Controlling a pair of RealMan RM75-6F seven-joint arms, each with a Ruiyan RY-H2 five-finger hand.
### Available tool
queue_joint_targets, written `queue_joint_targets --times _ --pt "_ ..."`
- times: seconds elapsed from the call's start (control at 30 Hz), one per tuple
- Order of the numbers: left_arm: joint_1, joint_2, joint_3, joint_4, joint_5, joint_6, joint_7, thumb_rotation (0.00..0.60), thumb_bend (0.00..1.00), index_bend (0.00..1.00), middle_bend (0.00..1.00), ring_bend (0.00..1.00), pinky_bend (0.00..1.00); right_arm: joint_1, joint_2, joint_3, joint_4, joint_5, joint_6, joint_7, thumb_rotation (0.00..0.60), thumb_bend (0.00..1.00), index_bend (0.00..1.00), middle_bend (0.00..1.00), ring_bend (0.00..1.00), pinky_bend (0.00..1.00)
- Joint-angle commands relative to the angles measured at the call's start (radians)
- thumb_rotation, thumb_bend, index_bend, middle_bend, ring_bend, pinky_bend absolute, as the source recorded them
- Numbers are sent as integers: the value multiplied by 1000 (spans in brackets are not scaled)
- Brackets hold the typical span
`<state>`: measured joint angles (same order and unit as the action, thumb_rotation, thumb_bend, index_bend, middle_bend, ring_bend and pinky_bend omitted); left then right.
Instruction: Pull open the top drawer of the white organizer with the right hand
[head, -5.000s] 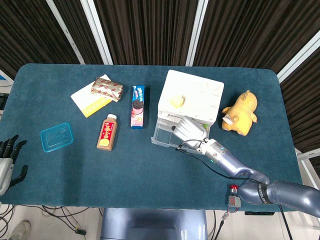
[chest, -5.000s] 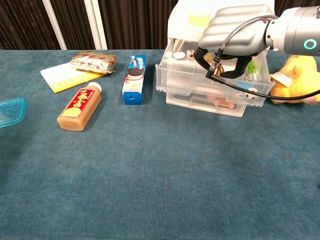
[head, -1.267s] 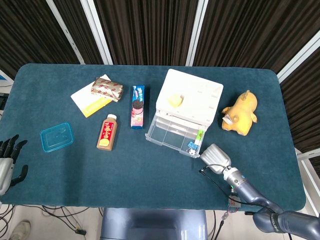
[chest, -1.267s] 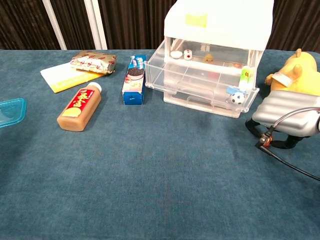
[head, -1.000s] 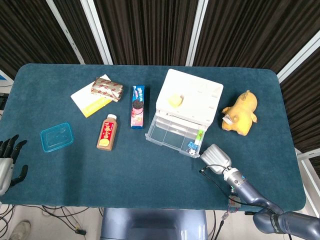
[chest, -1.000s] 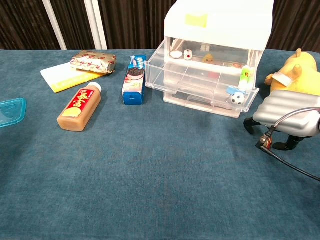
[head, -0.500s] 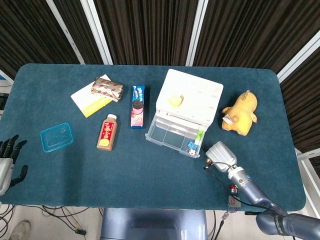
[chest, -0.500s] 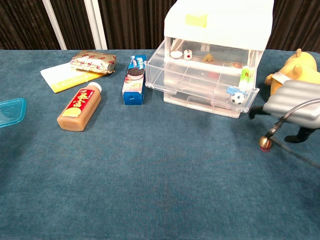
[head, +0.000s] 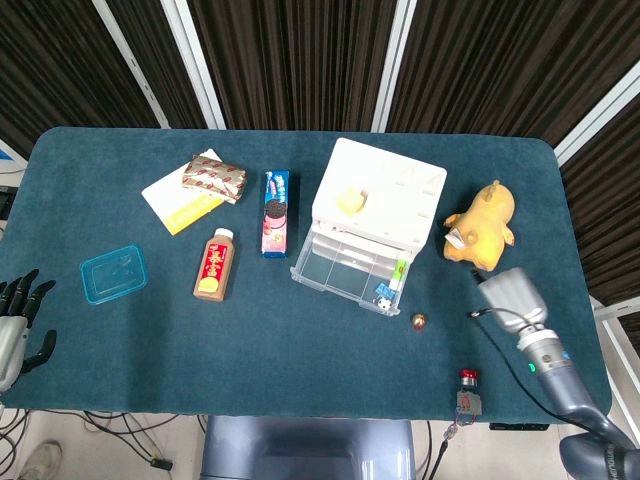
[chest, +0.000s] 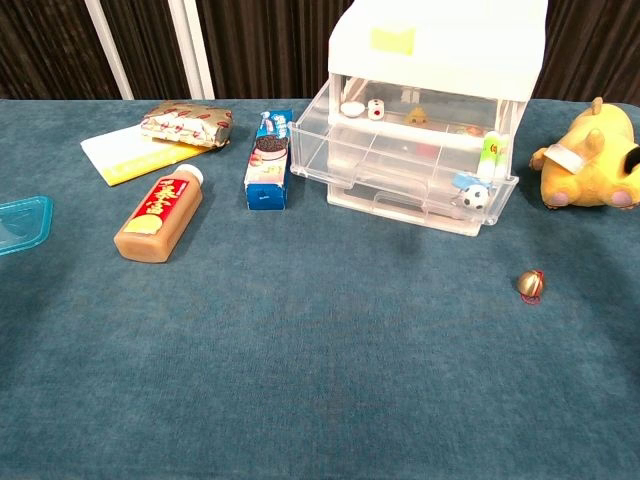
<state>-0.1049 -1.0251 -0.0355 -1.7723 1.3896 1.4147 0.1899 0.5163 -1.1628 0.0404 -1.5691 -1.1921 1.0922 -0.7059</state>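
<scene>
The white organizer (head: 381, 192) stands at centre right of the blue table. Its clear top drawer (head: 347, 270) is pulled out toward me, and the chest view shows the drawer's front wall (chest: 398, 190) well ahead of the body (chest: 440, 45). A tiny football (chest: 476, 195) and a green tube (chest: 490, 155) lie in its right end. My right hand (head: 509, 294) hovers off to the right of the drawer, apart from it, its silver back up and nothing in it. It is out of the chest view. My left hand (head: 14, 322) hangs at the table's left edge, fingers spread.
A small gold bell (head: 419, 321) (chest: 530, 285) lies on the cloth in front of the drawer's right corner. A yellow plush (head: 482, 226) sits right of the organizer. To the left lie a cookie box (head: 275, 212), a bottle (head: 214, 264) and a blue lid (head: 113, 273).
My right hand has let go of the gold bell by the drawer, which stays pulled out, and has drawn back to the right, leaving the chest view. The gold bell now lies uncovered.
</scene>
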Motion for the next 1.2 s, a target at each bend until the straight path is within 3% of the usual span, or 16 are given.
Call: queue_joint_targets --times 0.03,0.2,0.43,0.6,0.83,1.2 --pt "0 0 -1 -1 1 2 1 600 442 112 0 0 0 -71 66 68 -71 55 118 126 600 244 196 472 641 622" --pt "1 1 -1 -2 2 4 2 600 442 112 0 0 0 -164 75 89 -102 4 287 259 600 237 171 298 483 446" --pt "-1 0 0 -6 9 5 4 600 442 112 0 0 0 -297 36 36 -127 -84 454 370 600 200 136 196 390 376" --pt "0 3 -2 -8 14 10 -2 600 442 112 0 0 0 -361 -34 -23 -69 -204 532 427 600 199 134 187 378 343" --pt "0 6 0 -11 37 20 -9 600 442 112 0 0 0 -379 -72 -93 -2 -301 482 475 600 185 110 131 310 292" --pt "4 17 -1 -17 53 34 -21 600 442 112 0 0 0 -379 -95 -80 15 -320 439 446 600 183 96 116 295 289"
